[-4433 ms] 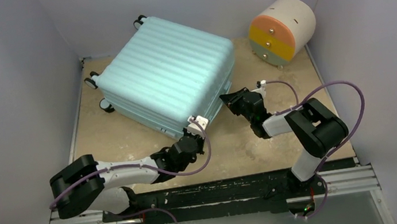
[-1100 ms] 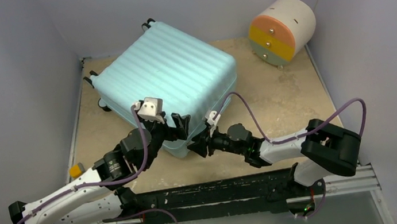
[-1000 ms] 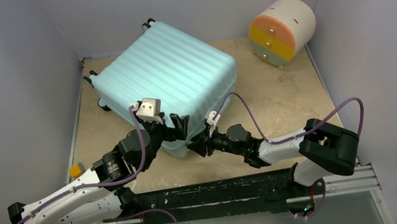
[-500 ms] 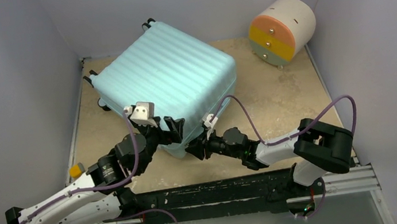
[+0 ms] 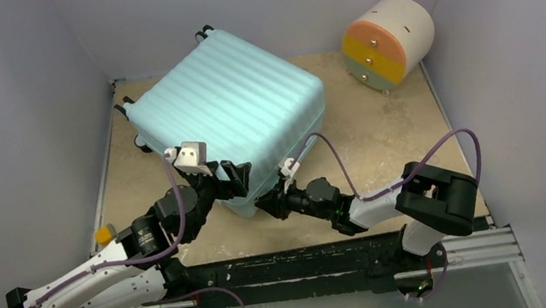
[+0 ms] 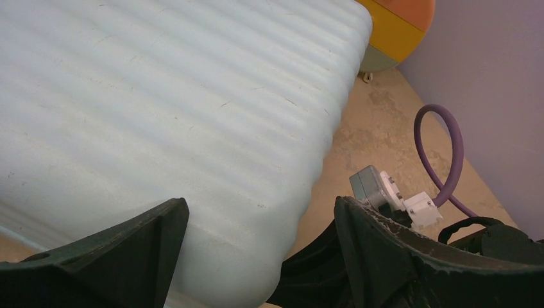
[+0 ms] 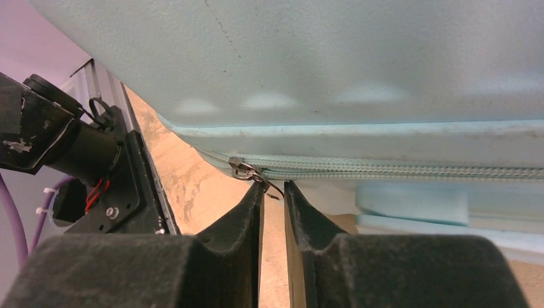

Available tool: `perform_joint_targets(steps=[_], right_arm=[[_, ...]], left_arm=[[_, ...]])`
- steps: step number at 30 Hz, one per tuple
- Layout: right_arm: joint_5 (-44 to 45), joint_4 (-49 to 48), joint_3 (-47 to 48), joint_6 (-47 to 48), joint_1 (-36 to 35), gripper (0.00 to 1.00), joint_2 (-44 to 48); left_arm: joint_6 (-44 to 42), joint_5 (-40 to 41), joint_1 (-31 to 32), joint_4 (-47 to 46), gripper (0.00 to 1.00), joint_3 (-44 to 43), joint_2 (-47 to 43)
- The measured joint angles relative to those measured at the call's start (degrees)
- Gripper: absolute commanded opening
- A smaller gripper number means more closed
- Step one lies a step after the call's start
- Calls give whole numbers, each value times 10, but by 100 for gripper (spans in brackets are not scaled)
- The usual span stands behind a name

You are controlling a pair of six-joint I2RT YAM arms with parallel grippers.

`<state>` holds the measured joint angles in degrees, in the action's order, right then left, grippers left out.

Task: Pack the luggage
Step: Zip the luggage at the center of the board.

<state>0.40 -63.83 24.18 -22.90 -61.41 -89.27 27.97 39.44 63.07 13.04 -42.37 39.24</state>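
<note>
Top external: ribbed pale teal luggage (image 5: 226, 96) (shell closed); black wheels (image 5: 196, 33)

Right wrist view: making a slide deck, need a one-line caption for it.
Right gripper, jaws nearly together, brackets the metal zipper pull on the pale teal luggage, at its zip seam.

No text, label, brand, number or sign is legible anywhere here.

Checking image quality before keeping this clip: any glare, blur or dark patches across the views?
Top external: even soft light, sharp throughout, the luggage slightly washed out on top. Left wrist: ribbed shell crisp, near jaws dark and soft. Right wrist: zip pull in focus, pale glare spots on the shell above, jaws blurred.
</note>
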Motion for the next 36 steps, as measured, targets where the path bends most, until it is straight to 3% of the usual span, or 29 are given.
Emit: perform_joint_targets(steps=[7,10,16,23,31,36], right_arm=[[-4,-8,0,-14,-1,1,-5],[-4,-10,-1,-18,-1,0,-5],[-55,-71,-24,-17,0,17,2],[-110,-102,-35,-22,8,28,7],[-222,-202,-59,-111,96,42,-47],[-255,-211,-60,-147,116,49,-85]], left_arm=[[1,0,0,1,89,0,-2],[3,0,0,1,89,0,-3],[6,0,0,2,89,1,-3],[5,0,0,3,89,1,-3],[5,0,0,4,89,1,-3],[5,0,0,5,89,1,-4]])
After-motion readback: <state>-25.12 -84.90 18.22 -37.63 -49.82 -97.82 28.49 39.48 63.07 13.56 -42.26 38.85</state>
